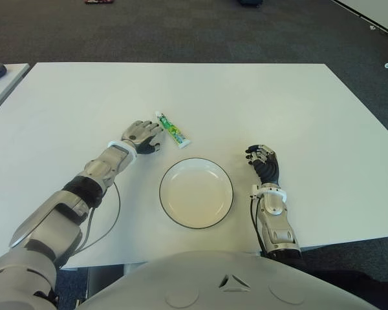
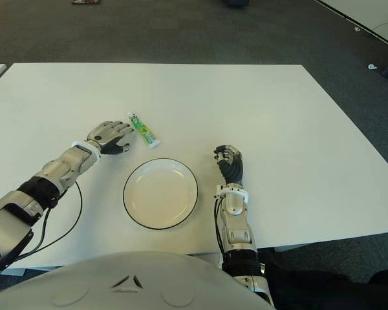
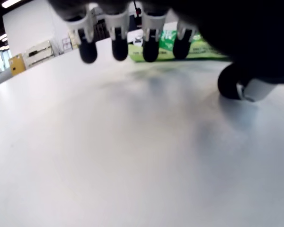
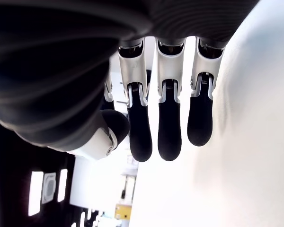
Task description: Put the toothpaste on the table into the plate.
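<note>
A small green and white toothpaste tube [image 1: 172, 130] lies flat on the white table [image 1: 258, 97], just beyond the plate's far-left side. The white plate [image 1: 196, 192] with a dark rim sits near the table's front edge and holds nothing. My left hand [image 1: 142, 136] hovers palm down right beside the tube's left side, fingers spread and holding nothing. In the left wrist view the tube [image 3: 187, 45] shows just past the fingertips [image 3: 119, 49]. My right hand [image 1: 264, 161] shows to the right of the plate, its fingers [image 4: 169, 132] relaxed and holding nothing.
A black cable [image 1: 110, 216] loops on the table by my left forearm. Dark carpet [image 1: 181, 29] lies beyond the far table edge. Another table's corner [image 1: 0, 77] with a dark object shows at far left.
</note>
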Robot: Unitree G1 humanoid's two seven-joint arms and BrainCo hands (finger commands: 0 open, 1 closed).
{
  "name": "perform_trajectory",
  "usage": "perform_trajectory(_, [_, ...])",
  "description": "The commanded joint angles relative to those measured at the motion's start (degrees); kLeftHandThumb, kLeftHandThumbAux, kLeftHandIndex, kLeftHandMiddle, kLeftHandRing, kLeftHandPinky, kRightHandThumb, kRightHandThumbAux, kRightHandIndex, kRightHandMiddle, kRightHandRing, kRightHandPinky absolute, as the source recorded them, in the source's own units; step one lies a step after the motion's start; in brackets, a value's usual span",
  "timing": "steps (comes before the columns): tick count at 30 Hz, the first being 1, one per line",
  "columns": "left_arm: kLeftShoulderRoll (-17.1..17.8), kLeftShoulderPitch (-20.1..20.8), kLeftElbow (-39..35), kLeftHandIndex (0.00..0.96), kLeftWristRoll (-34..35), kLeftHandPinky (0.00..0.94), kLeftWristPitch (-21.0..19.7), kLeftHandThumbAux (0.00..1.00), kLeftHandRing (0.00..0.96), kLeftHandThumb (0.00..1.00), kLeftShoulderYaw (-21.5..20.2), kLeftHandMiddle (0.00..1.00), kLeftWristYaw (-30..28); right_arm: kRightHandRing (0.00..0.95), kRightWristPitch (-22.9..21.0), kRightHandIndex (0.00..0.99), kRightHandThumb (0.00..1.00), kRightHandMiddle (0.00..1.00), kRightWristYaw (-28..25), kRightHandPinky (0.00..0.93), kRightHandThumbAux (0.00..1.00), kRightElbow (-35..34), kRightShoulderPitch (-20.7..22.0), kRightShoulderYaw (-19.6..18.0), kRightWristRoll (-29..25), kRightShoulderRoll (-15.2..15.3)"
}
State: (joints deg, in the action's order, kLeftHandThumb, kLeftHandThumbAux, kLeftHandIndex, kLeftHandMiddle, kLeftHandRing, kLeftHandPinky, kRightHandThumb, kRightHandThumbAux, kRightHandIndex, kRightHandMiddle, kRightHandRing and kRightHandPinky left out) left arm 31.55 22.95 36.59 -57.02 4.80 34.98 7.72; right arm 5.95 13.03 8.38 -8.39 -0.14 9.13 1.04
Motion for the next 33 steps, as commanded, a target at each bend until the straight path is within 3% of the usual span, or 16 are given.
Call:
perform_trajectory(1, [2.9, -2.9, -7.2, 0.000, 1.6, 0.093, 0.4, 0.229, 0.015, 0.511, -2.8, 0.042, 0.6, 0.485, -0.5, 0.425, 0.707, 0.480, 0.0, 0.507, 0.730, -0.1, 0.0, 0.0, 0.4, -0.1])
perform_trajectory(5, [4.1, -5.3, -13.5, 0.000, 3.1, 0.099, -0.1, 0.211, 0.017, 0.508, -5.8, 0.039, 0.1, 0.488, -1.0, 0.425, 0.707, 0.484, 0.1, 0.511, 0.730, 0.1, 0.2, 0.1, 0.7, -0.1])
perform_trajectory(19, [5.6, -7.7, -18.4, 0.000, 4.9, 0.176, 3.1, 0.200, 0.069, 0.554, -11.7, 0.049, 5.9, 0.491, -1.1, 0.424, 0.708, 0.487, 0.1, 0.511, 0.730, 0.4, 0.5, 0.2, 0.8, 0.1])
perform_trajectory(27, [5.7, -6.9, -22.5, 0.000, 4.1, 0.203, 3.5, 0.207, 0.099, 0.563, -13.5, 0.067, 6.1, 0.479, -2.0, 0.425, 0.708, 0.476, 0.3, 0.491, 0.730, 0.6, 0.7, 0.1, 1.0, 0.0])
perform_trajectory(33, [6.0, -4.0, -19.2, 0.000, 0.2, 0.205, 5.2, 0.199, 0.112, 0.548, -12.6, 0.089, 11.6, 0.477, -2.8, 0.425, 0.708, 0.472, 0.2, 0.498, 0.730, 0.2, 0.7, 0.2, 0.9, -0.2])
